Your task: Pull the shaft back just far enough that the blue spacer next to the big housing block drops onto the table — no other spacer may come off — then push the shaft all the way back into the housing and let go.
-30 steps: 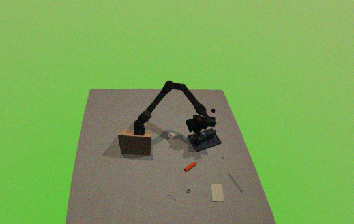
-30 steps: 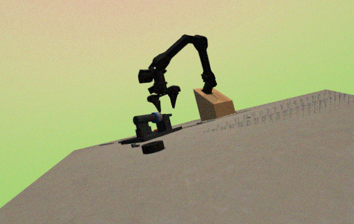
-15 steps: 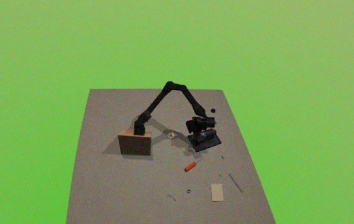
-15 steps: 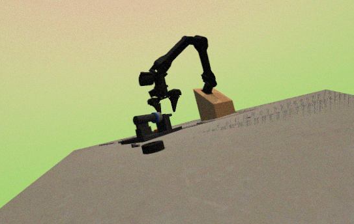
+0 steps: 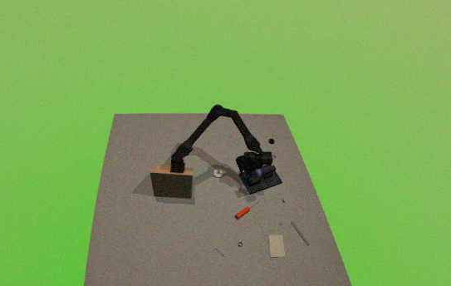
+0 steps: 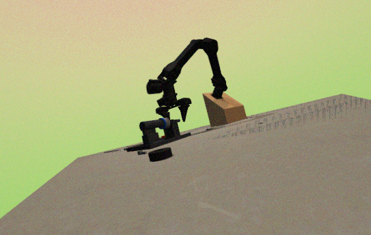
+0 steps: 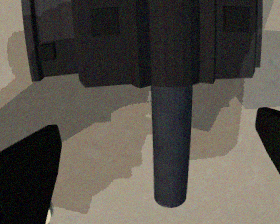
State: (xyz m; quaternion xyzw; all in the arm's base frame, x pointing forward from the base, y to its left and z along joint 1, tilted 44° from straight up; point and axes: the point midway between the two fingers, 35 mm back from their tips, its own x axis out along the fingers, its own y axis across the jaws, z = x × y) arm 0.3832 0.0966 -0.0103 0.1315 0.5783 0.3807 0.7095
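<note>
The dark fixture stands on a dark base plate [image 5: 264, 187] [image 6: 185, 135]. The housing block [image 6: 150, 136] carries a thick dark barrel. The blue spacer [image 6: 165, 123] is up on the shaft line beside the barrel, with a pale spacer [image 6: 167, 122] next to it; other spacers cannot be told apart. The shaft [image 7: 172, 145] sticks out of the fixture's near side in the wrist view, its end free. My gripper [image 6: 175, 119] [image 7: 163, 125] is open and empty, one finger on each side of the protruding shaft, touching neither side in the wrist view. Its fingertips are hidden in the top view.
A dark round puck [image 5: 272, 141] [image 6: 160, 154] lies beside the fixture. A red-handled screwdriver [image 5: 242, 213], a pale card [image 5: 276, 246] and a grey rod [image 5: 300, 234] lie on the table. A white disc [image 5: 218, 171] lies between the fixture and my wooden base [image 5: 172, 184] [image 6: 216, 114].
</note>
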